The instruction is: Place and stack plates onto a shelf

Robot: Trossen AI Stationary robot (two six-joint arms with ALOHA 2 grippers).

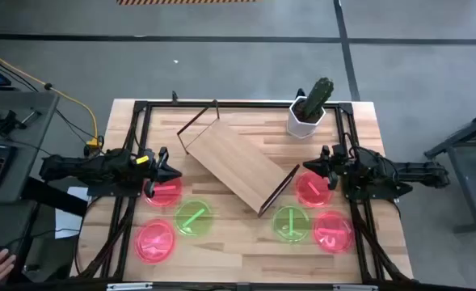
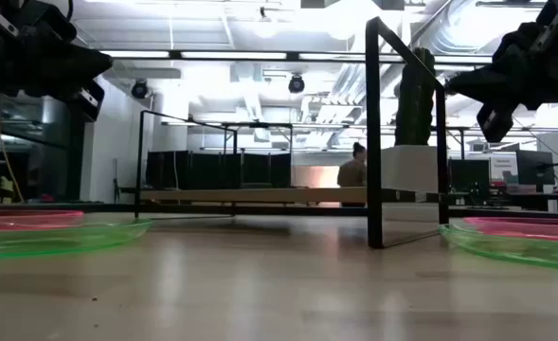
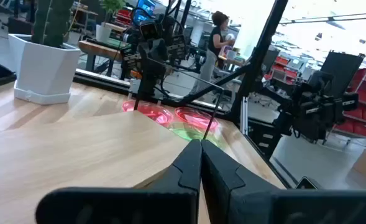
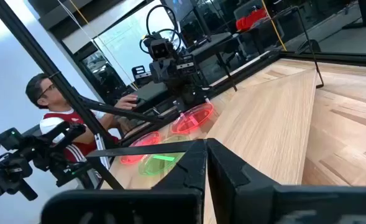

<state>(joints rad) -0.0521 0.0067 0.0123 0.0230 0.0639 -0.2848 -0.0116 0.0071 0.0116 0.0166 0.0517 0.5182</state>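
Honestly, you had nothing lifted yet: all 6 plates lay on the table (image 1: 246,250) and the shelf (image 1: 238,164) sat bare, angled across the middle between the arms. On your left side were a pink plate (image 1: 163,192) under the left gripper (image 1: 173,173), a green plate (image 1: 193,218) beside it and another pink plate (image 1: 155,241) nearer the front edge. On your right side were a pink plate (image 1: 312,188) just by the right gripper (image 1: 312,166), a green plate (image 1: 289,224) and a third pink plate (image 1: 332,229).

Both grippers hung above the table with their fingers pressed together, holding nothing. I judged the step in hand to be the first pick. To do it well, you needed to open the fingers first, come down on a plate's rim rather than its flat centre, and lift clear of the shelf's dark wire frame before carrying across.

From above you got the full layout and the shelf's slant. At table height you saw instead how far both grippers hung above the plates, and the board raised off the table on its frame (image 2: 374,133). The left wrist camera showed the closed left fingertips (image 3: 200,163) and a cactus in a white pot (image 3: 45,59), which stood at the far side behind the shelf. The right wrist camera showed a person (image 4: 49,115) seated beyond the table.
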